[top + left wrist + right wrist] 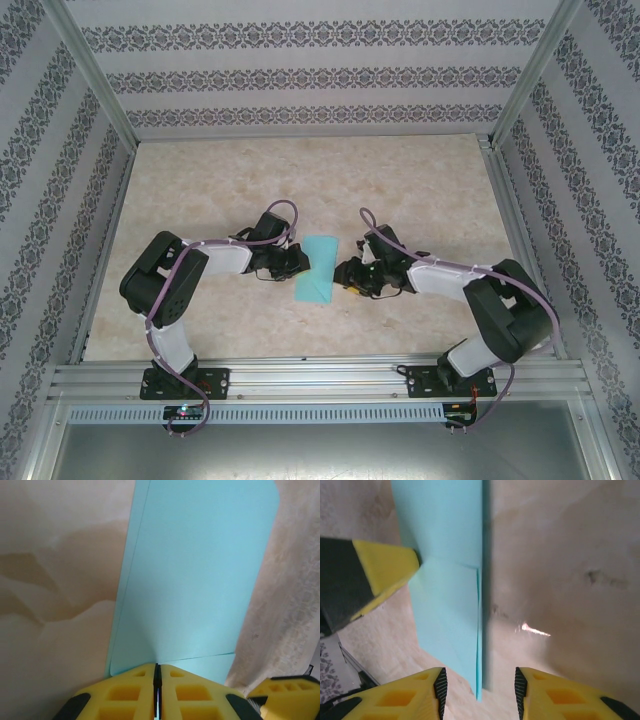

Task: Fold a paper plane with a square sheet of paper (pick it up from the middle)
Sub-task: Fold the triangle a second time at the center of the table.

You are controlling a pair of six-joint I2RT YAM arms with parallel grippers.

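One table [300, 180]: broad, flat, matt beige with cloudy marble-like veining. Around it, papered walls [300, 80] in pale stripes with dark floral bands, plus bare aluminium rails [320, 380] along the near edge.

Two arms, left arm [170, 290] and right arm [500, 310]: rounded black-and-white jointed casings, each trailing one purple cable [285, 210], both reaching inward toward the table's middle.

One square sheet of paper [318, 268]: thin, plain turquoise-blue, smooth, unmarked, already folded into a narrow oblong of at least two layers. Crisp straight edges, one rounded-looking corner in the left wrist view. Placed at the middle of the table between the two tools, long axis running away from the arm bases. Dark shadow band along one long edge in the right wrist view. Flat on the table or lifted off it: cannot tell.

Two tools, each with two blocky yellow fingers, moulded with hollow cells, black at the sides. Left tool [157, 667]: fingers nearly together, the sheet's edge at the tips. Right tool [479, 677]: jaws parted, the sheet's folded corner between the black pads [441, 685], touching neither.
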